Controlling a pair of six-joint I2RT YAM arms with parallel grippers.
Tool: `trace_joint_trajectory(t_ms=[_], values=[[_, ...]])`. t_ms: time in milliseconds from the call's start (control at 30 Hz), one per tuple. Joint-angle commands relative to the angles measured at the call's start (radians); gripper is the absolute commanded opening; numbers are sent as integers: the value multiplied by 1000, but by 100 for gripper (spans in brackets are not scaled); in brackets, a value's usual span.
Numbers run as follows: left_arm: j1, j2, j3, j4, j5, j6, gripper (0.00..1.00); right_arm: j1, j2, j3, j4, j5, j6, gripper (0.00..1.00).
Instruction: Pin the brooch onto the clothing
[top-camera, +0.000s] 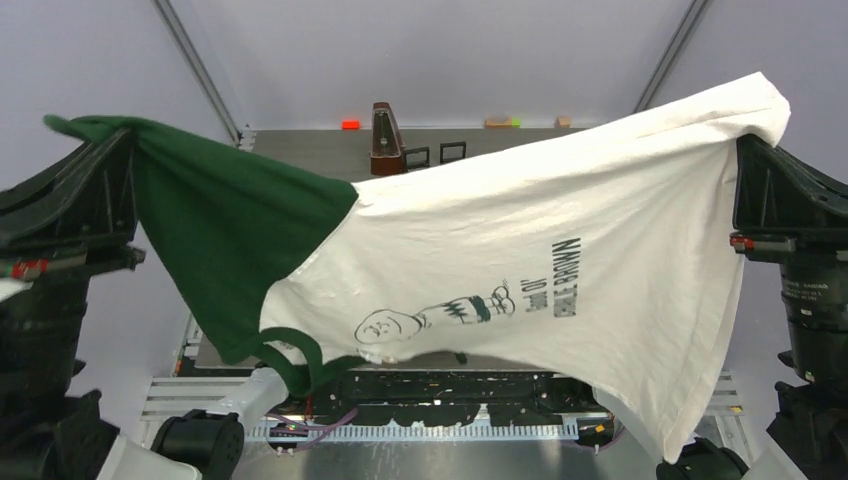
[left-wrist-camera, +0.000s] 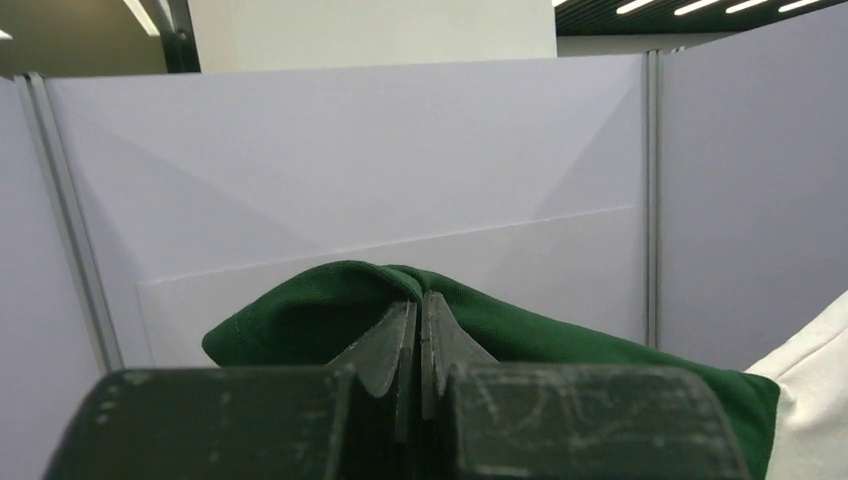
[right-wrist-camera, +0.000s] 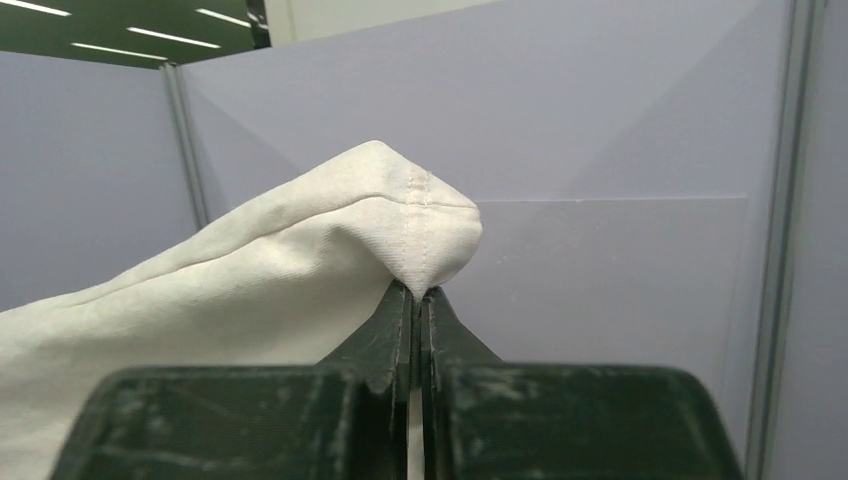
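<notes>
We hold the T-shirt (top-camera: 520, 250) stretched in the air above the surface (top-camera: 300, 152), spanning both arms. The left gripper (left-wrist-camera: 418, 303) is clenched on a fold of the dark green sleeve (left-wrist-camera: 300, 320). The right gripper (right-wrist-camera: 418, 292) is clenched on a seamed white corner (right-wrist-camera: 420, 225). The printed cartoon face (top-camera: 388, 325) and the lettering (top-camera: 565, 278) face the top camera, turned sideways.

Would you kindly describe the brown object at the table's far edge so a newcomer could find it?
Look past the held-up T-shirt to the far edge of the grey table. The dark brown tapered object stands there, beside two small black frames. It is the tallest thing in that row, towering over the orange block.
</notes>
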Motion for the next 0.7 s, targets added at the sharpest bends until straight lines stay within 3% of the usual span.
trace_joint_trajectory(t_ms=[0,233,400,467,500,567,633,667], values=[[-4,169,-100,25,-26,-2,0,0,110,-102,24,164,-109,0],[3,405,-413,210,-92,59,0,-5,304,-470,304,384,-206,0],[16,687,-574,340,-106,84,0,-73,569,-731,574,361,-114,0],[16,793,-598,359,-89,71,29,-96,705,-774,696,342,-60,14],[16,842,-599,361,-73,59,46,-100,805,-763,701,331,-46,38],[16,910,-609,380,-51,20,74,-109,946,-714,686,301,-13,65],[16,934,-641,403,-32,2,88,-109,1053,-660,650,285,14,79],[15,927,-666,424,-30,-6,94,-108,1074,-652,649,277,31,81]])
